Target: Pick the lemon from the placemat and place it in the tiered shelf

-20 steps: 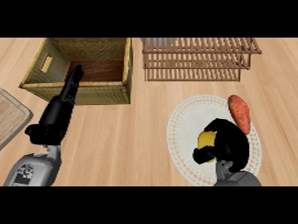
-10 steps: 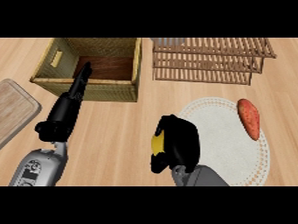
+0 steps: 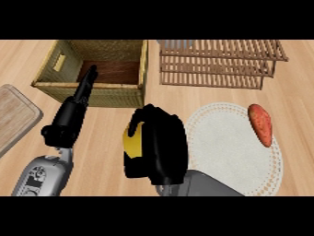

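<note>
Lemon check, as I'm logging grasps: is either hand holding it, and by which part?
The right hand is curled round the lemon, covering most of it; only its left side shows. The left hand holds nothing.

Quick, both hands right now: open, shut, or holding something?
Left hand: open, fingers straight, holding nothing.
Right hand: shut on the lemon, beside the placemat.

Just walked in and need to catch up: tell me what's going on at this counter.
The right hand is curled round the yellow lemon, holding it beside the round placemat. An orange-red vegetable lies on the placemat's right side. The tiered shelf stands at the back right with a wicker basket, the lemon's likely target, to its left. The left hand is open with straight fingers over the basket's front wall. A wooden board lies at far left.
</note>
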Controlling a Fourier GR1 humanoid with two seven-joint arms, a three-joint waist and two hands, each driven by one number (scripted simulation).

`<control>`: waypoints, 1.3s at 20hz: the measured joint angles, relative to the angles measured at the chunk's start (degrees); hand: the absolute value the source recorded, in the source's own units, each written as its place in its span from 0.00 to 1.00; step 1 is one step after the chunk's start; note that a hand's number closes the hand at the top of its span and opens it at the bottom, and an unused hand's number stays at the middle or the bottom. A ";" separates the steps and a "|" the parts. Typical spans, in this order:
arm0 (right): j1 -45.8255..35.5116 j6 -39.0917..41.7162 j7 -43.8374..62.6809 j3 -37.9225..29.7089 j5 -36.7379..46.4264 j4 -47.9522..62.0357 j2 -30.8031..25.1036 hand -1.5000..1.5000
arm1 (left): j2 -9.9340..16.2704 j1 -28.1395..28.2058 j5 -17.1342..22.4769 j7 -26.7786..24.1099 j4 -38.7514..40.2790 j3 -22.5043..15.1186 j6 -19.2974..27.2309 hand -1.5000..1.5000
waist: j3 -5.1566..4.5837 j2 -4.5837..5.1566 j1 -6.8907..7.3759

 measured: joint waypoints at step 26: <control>-32.51 7.93 6.83 -20.69 16.93 6.32 -0.16 1.00 | 1.03 2.41 0.35 -0.29 -1.72 2.16 -1.41 0.50 | -0.10 -0.34 -2.49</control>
